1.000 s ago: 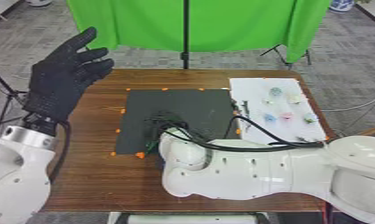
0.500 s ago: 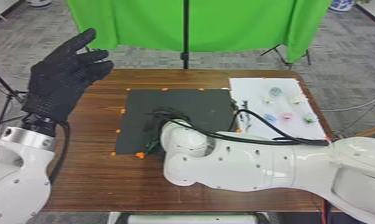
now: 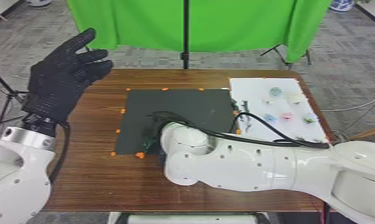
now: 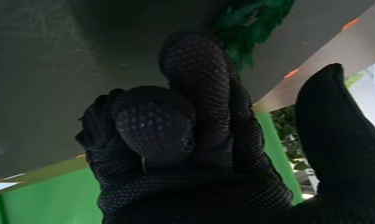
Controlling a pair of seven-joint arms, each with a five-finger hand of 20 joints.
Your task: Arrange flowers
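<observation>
Far left, left hand (image 3: 63, 80) raised beside one brown wooden table (image 3: 86, 180), fingers loosely extended, nothing in them. Next, one dark square mat (image 3: 170, 97), orange tape marks (image 3: 140, 155) around its edges; right hand (image 3: 159, 122) low over it. In the wrist view, right hand (image 4: 197, 192) has its fingers unevenly bent, thumb standing apart, no grip seen; green leafy sprig (image 4: 256, 22) lies on the mat just beyond the fingertips. Right of the mat, one white sheet (image 3: 254, 90) with six small flower heads (image 3: 286, 117): blues, pale ones, one pink. Behind: one green cloth backdrop (image 3: 135, 25), one black pole (image 3: 186, 30) before it, grey carpet (image 3: 343, 70), blue-and-white vase (image 3: 342, 5) far right.
</observation>
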